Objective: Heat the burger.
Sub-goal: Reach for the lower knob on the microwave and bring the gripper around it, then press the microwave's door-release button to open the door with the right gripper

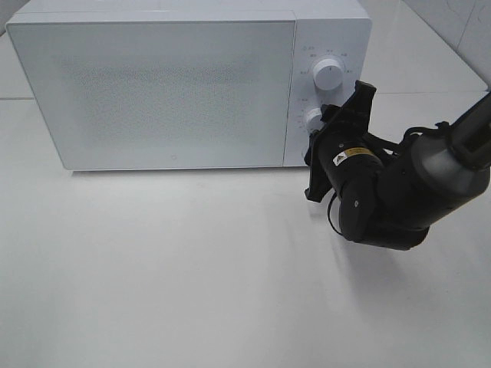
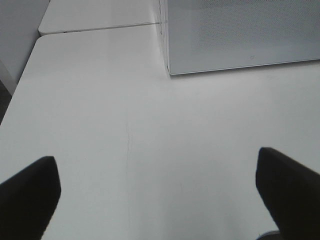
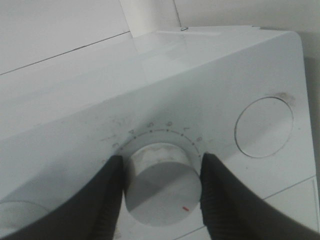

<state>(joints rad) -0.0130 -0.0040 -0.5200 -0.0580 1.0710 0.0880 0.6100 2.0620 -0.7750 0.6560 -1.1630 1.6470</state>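
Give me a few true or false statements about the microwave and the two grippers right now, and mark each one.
1. The microwave has its door shut. True.
2. The right gripper is on the upper dial. False: it clamps the lower dial.
3. The left gripper is open with nothing between its fingers. True.
4. The left gripper touches the microwave. False: it hangs over the table, apart from the microwave.

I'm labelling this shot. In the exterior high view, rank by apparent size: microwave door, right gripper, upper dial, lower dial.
1. microwave door
2. right gripper (nearer the camera, so inflated)
3. upper dial
The lower dial is gripped and mostly hidden, so unranked against the upper one.
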